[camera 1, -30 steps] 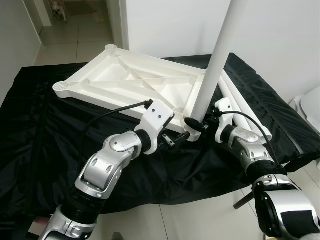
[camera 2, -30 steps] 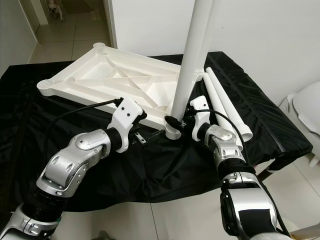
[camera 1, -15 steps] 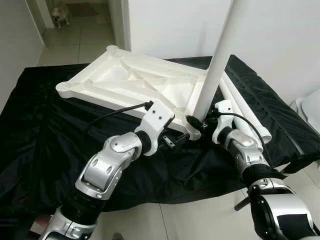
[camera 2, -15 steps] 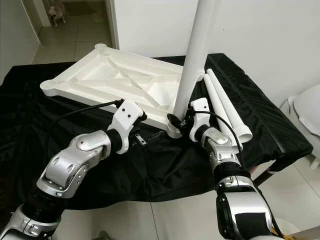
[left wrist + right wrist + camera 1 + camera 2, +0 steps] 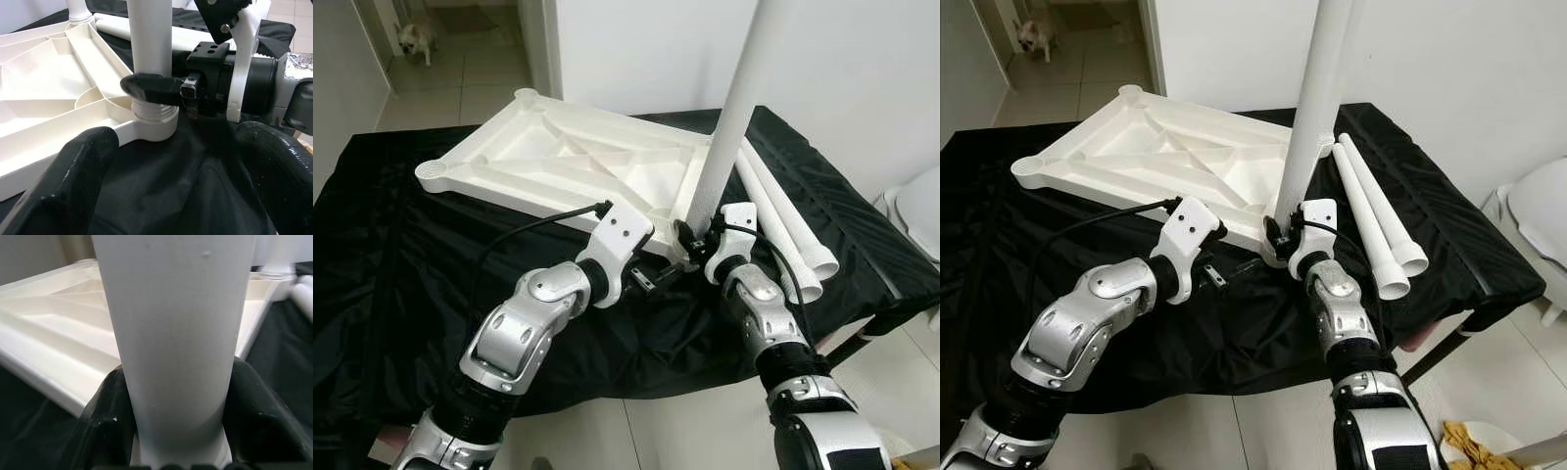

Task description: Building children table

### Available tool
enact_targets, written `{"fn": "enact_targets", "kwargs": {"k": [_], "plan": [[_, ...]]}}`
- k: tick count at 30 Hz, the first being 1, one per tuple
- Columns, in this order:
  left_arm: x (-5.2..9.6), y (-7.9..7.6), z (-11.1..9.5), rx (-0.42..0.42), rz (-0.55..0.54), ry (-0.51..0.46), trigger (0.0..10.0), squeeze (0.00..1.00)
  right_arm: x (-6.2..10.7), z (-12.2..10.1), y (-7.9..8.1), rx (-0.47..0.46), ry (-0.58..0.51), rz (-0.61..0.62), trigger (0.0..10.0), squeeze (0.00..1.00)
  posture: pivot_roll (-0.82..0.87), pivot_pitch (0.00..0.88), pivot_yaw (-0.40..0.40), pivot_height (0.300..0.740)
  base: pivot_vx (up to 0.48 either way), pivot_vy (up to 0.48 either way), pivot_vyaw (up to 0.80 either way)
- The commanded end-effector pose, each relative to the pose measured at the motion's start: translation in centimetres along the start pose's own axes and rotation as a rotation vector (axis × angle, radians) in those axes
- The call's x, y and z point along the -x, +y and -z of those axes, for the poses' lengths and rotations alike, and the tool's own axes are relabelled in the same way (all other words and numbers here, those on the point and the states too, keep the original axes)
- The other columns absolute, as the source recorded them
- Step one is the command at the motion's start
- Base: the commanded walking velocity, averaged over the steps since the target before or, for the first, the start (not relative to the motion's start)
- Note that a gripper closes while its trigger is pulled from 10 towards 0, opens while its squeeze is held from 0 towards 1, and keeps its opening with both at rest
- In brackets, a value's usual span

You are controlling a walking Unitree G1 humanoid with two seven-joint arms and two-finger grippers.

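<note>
I see the tabletop (image 5: 563, 162) lying underside up on a black cloth (image 5: 401, 255), its ribs facing me. One leg (image 5: 734, 108) stands upright in the corner socket (image 5: 155, 122) at about 3 o'clock of the tabletop, nearest my arms. My right gripper (image 5: 687, 238) is clamped around that leg just above the socket; in the right wrist view its fingers (image 5: 110, 406) press the white tube on both sides. My left gripper (image 5: 656, 279) hangs just beside the socket, at roughly 8 o'clock from it, fingers spread apart over the cloth and touching nothing. Two spare legs (image 5: 1371, 220) lie side by side on the cloth at 3 o'clock of the standing leg. A dog (image 5: 414, 39) stands on the floor at 11 o'clock.
</note>
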State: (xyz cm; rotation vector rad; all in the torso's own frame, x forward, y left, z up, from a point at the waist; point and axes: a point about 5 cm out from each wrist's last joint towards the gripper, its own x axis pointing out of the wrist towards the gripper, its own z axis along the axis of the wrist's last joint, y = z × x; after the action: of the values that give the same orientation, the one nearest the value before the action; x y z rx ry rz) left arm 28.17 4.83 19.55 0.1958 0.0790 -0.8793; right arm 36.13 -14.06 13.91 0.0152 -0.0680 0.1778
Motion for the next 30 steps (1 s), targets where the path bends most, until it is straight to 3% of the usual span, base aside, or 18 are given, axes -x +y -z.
{"fn": "enact_targets", "kwargs": {"k": [1,6,7,11,17,18,20,21,26,27,28,30], "plan": [[0.0,0.0,-0.1,0.001,-0.003,0.000,10.0,0.00,0.6,0.7,-1.0,-0.029,0.028,0.136,0.0,0.00,-0.07,0.025,0.000,0.740,0.000,0.000,0.00],[-0.1,0.1,-0.2,0.005,-0.005,-0.004,10.0,0.00,1.2,0.3,0.8,-0.023,-0.005,0.248,0.0,0.00,-0.07,0.025,-0.002,0.740,0.000,0.000,0.00],[-0.2,0.0,-0.2,0.004,-0.004,-0.004,10.0,0.00,1.4,0.4,1.9,-0.029,-0.002,0.253,0.0,0.00,-0.07,0.024,-0.004,0.740,0.000,0.000,0.00],[-0.2,0.0,-0.2,0.006,-0.004,-0.007,10.0,0.00,1.6,0.5,3.4,-0.035,0.002,0.224,0.0,0.00,-0.07,0.022,-0.005,0.740,0.000,0.000,0.00],[-0.3,0.0,-0.2,0.004,-0.004,-0.008,10.0,0.00,1.5,0.2,3.5,-0.016,-0.001,0.208,0.0,0.00,-0.08,0.017,-0.007,0.740,0.000,0.000,0.00],[-0.3,0.0,-0.2,0.004,-0.005,-0.009,10.0,0.00,1.5,0.2,3.2,-0.010,-0.001,0.222,3.1,0.00,-0.08,0.018,-0.007,0.740,0.000,0.000,0.00],[-0.3,0.0,-0.2,0.004,-0.006,-0.009,10.0,0.00,1.5,0.1,2.9,-0.006,-0.001,0.233,3.1,0.00,-0.08,0.018,-0.007,0.740,0.000,0.000,0.00],[-0.3,0.1,-0.3,0.004,-0.007,-0.010,10.0,0.00,1.7,0.1,2.6,-0.007,0.008,0.253,10.0,0.00,-0.08,0.017,-0.009,0.740,0.000,0.000,0.00],[-0.3,0.1,-0.2,0.004,-0.008,-0.009,10.0,0.00,1.8,0.0,2.3,-0.008,0.008,0.255,10.0,0.00,-0.08,0.017,-0.010,0.740,0.000,0.000,0.00],[-0.3,0.1,-0.2,0.005,-0.009,-0.009,10.0,0.00,1.9,-0.1,2.1,-0.009,0.002,0.254,10.0,0.73,-0.08,0.017,-0.010,0.740,0.000,0.000,0.00],[-0.3,0.1,-0.2,0.006,-0.009,-0.010,10.0,0.00,1.9,-0.2,2.1,-0.019,-0.004,0.240,10.0,1.00,-0.08,0.015,-0.011,0.740,0.000,0.000,0.00],[-0.3,0.1,-0.3,0.005,-0.010,-0.012,10.0,0.00,1.9,-0.5,2.0,-0.024,-0.021,0.225,10.0,1.00,-0.08,0.014,-0.010,0.740,0.000,0.000,0.00]]}}
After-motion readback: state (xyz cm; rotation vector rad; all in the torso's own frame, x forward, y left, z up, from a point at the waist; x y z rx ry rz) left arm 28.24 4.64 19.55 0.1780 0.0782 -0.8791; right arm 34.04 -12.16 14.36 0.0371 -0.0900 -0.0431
